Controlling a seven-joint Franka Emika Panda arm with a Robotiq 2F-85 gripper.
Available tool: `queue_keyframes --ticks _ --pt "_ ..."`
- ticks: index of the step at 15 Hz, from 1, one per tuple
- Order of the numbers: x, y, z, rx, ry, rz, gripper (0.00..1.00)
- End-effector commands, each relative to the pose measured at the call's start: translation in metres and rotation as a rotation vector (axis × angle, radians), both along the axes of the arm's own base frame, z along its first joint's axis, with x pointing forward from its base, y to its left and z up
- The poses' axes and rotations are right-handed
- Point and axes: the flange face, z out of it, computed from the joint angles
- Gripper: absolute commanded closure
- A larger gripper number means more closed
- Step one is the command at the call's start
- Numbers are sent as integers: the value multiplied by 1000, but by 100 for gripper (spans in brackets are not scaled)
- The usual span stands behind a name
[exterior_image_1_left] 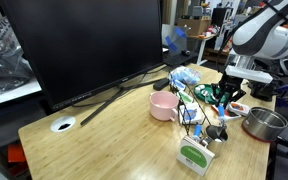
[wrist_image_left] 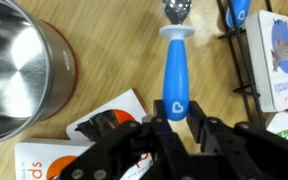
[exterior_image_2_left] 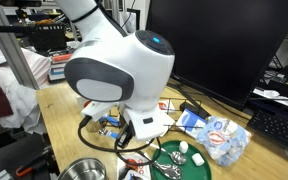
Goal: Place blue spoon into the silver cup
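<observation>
Wrist view: pot nr blue spoon

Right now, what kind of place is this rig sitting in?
Probably an office or lab workbench. There's a big monitor on a wooden desk, a robot arm mounted beside it, and shelves of gear in the background.

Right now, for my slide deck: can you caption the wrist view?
Gripper shut on the blue spoon, steel pot alongside on the wooden table.

A large dark monitor stands on the wooden counter. A pink mug sits near its stand. A steel pot stands well apart.
</observation>
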Motion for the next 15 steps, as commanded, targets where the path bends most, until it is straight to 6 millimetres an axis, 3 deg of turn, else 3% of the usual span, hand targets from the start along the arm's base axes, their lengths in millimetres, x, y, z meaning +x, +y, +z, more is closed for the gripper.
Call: queue_keyframes --ticks 1,8,14,15 --pt "-13 -3 21 -66 -44 23 93" --pt "-19 18 67 -187 -222 67 93" --pt "-38 72 96 -334 -351 209 93" --pt "-24 79 109 -357 -383 228 93"
